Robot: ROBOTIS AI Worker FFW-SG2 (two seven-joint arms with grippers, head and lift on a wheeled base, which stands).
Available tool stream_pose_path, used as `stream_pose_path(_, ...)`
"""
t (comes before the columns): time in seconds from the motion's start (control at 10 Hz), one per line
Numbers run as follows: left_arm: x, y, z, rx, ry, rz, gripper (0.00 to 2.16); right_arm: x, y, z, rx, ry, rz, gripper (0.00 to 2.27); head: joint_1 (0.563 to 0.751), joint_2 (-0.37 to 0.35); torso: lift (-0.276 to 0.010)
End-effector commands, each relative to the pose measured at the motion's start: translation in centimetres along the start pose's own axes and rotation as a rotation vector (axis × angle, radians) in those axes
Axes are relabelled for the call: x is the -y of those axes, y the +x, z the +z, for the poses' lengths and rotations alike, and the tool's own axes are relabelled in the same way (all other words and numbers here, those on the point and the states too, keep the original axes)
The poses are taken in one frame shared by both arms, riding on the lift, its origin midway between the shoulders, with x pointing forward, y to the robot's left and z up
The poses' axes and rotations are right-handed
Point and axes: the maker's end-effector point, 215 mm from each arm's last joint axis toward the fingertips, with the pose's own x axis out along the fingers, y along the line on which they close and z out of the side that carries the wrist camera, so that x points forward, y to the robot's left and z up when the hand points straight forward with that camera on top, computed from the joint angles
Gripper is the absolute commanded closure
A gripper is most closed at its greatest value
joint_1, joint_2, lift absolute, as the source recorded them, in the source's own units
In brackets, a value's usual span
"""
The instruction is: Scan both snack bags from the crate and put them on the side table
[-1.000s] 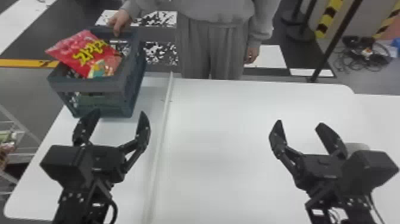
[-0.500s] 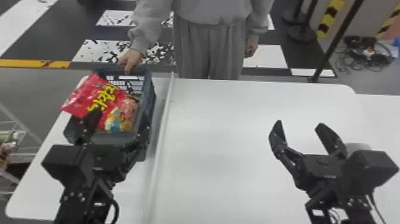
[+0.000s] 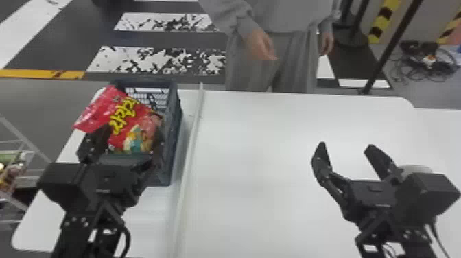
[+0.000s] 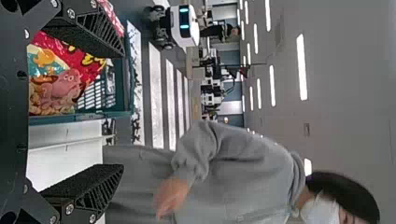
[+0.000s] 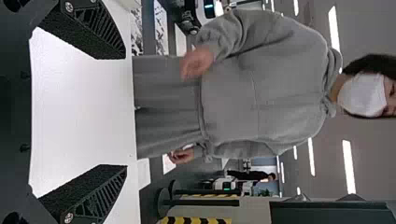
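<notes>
Left gripper (image 3: pixel 132 128): I am holding it spread, empty, near the crate (image 3: pixel 175 137). Red bag (image 3: pixel 132 118): jutting partly out. Right gripper (image 3: pixel 346 145): hanging spread, empty, above the table (image 3: pixel 257 171).

Crate (image 3: pixel 173 140), possibly strip (image 3: pixel 190 154), on white table (image 3: pixel 267 171)

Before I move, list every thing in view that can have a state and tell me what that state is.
Crate: open-topped, upright on the table, loaded.
Red snack bag: tilted in the crate, one end jutting over its left rim.
Left end effector: open.
Right end effector: open, empty, above the table.
Table: bearing the crate on its left side.
</notes>
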Motion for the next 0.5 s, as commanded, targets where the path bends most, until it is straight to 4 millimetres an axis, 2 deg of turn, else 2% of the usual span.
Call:
stream_pose_path(0.0,-3.4,0.7,-0.6,-0.021,-0.003,0.049,0.19,0.1,0.0,0.0,-0.001,-0.003,0.001,0.09,0.695,0.054,-0.087)
stream_pose_path(0.2,-7.4,1.5,-1.5,-0.069,0.003,0.102,0.19,0.1,0.0,0.3,0.003,-0.006,0.003,0.09,0.695,0.101,-0.087)
stream_pose_path(0.4,-11.5,1.2,-1.9,-0.093,-0.012,0.163,0.19,0.1,0.0,0.0,-0.009,-0.009,0.003,0.09,0.695,0.164,-0.087)
